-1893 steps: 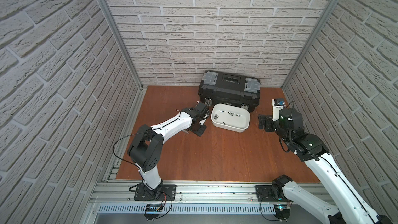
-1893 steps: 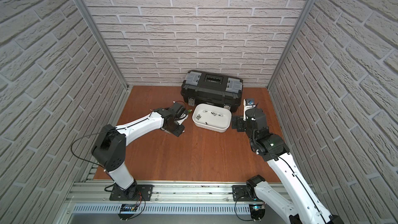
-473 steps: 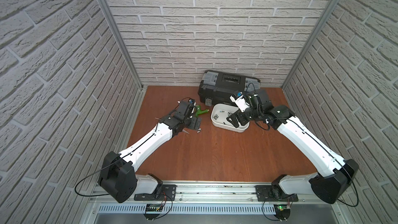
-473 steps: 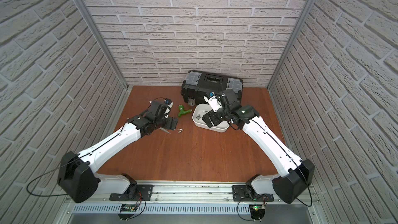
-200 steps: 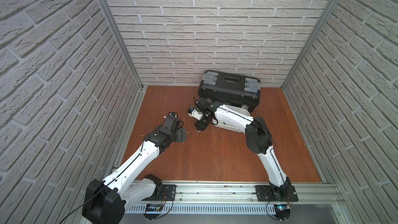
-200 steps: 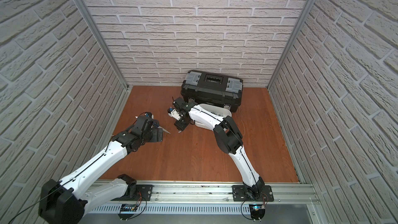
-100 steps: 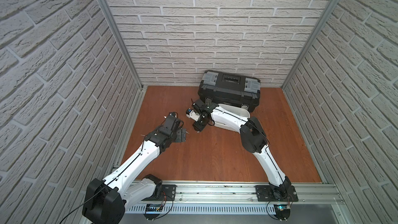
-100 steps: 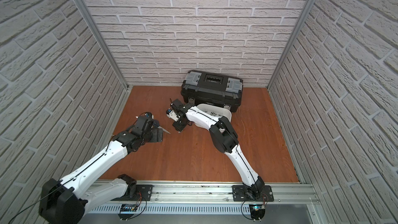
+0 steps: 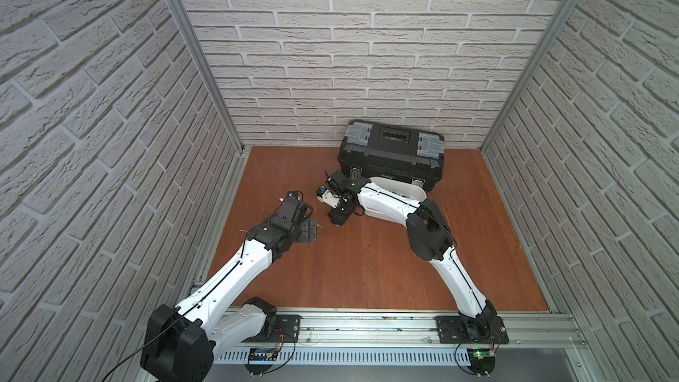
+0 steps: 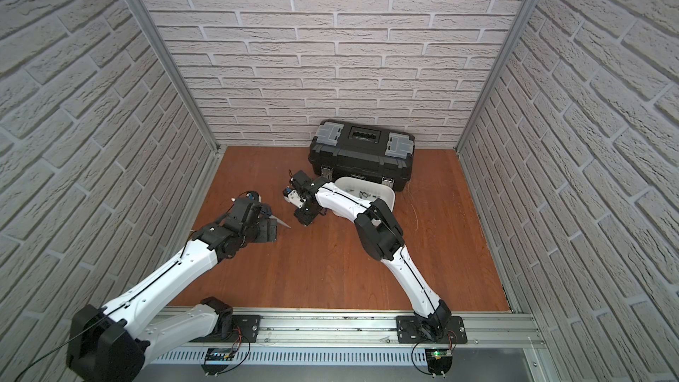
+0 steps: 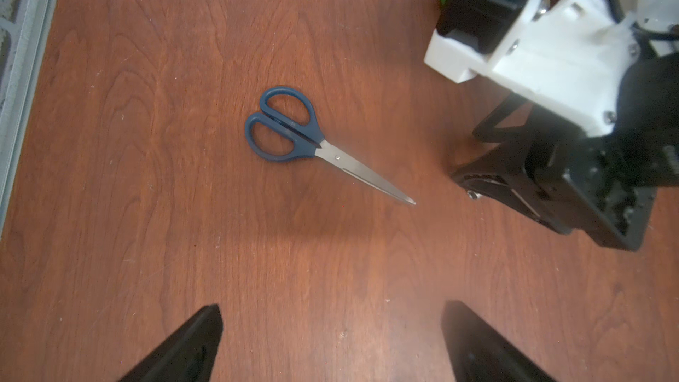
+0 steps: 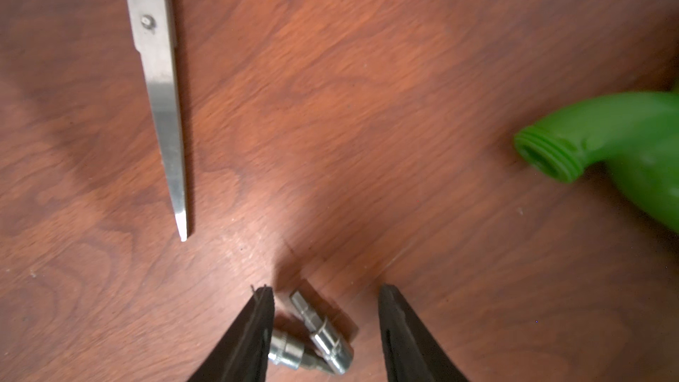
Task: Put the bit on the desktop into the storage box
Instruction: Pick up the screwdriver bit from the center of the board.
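Two short silver bits [image 12: 319,332] [image 12: 288,352] lie crossed on the reddish-brown desktop [image 9: 349,262]. My right gripper [image 12: 325,288] is open and straddles them low over the wood; one finger [image 12: 257,325] stands right against the smaller bit. In both top views this gripper [image 9: 336,219] [image 10: 304,219] points down, left of the white storage box [image 9: 411,192] [image 10: 378,192], which my right forearm partly covers. My left gripper [image 11: 331,305] is open and empty, hovering over bare wood in front of the scissors; in a top view it [image 9: 310,231] sits left of the right gripper.
Blue-handled scissors [image 11: 294,134] lie on the desktop between the two grippers, tip toward the bits. A green plastic piece [image 12: 624,141] lies beside the bits. The black toolbox [image 9: 391,152] stands behind the storage box against the back brick wall.
The right gripper left the storage box, swung left and came down over the bits, its jaws narrowing slightly. The left arm drew back toward the left and has since held still.
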### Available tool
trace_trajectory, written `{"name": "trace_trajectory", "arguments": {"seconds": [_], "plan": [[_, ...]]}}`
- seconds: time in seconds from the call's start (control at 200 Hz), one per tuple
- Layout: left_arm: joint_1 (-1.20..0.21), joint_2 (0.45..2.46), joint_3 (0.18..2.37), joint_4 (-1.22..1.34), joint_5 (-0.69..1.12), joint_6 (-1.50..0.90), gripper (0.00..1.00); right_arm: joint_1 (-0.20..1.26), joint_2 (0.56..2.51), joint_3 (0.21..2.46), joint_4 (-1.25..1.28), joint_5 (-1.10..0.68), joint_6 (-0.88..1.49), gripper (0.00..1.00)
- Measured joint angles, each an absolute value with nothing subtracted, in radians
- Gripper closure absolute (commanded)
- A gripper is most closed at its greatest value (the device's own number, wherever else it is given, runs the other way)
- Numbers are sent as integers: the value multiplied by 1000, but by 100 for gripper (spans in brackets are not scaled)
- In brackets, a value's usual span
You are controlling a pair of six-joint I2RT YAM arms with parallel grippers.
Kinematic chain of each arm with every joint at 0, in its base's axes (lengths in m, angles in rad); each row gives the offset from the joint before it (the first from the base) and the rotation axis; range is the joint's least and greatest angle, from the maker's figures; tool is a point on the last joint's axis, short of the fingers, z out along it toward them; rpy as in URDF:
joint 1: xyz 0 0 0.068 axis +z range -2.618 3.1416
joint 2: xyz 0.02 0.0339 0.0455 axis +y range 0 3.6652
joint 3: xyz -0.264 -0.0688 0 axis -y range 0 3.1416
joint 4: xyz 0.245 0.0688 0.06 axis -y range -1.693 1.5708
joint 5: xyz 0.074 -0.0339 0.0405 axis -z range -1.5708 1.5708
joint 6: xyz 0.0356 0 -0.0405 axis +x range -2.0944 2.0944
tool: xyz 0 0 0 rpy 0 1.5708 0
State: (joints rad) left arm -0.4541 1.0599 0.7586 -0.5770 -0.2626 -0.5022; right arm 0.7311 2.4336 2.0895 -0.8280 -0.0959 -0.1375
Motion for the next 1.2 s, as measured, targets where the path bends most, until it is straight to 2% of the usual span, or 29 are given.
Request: {"name": "trace_trajectory", "arguments": {"seconds": [0.3, 0.985, 1.2], "plan": [[-454, 1060, 759, -577, -265, -502, 2, 737, 2445, 2100, -831, -57, -138, 53], [-453, 1060, 759, -579, -266, -502, 2, 746, 2446, 2103, -834, 35, -137, 85], [-451, 1060, 759, -581, -266, -502, 2, 747, 2446, 2110, -835, 61, -134, 90]]}}
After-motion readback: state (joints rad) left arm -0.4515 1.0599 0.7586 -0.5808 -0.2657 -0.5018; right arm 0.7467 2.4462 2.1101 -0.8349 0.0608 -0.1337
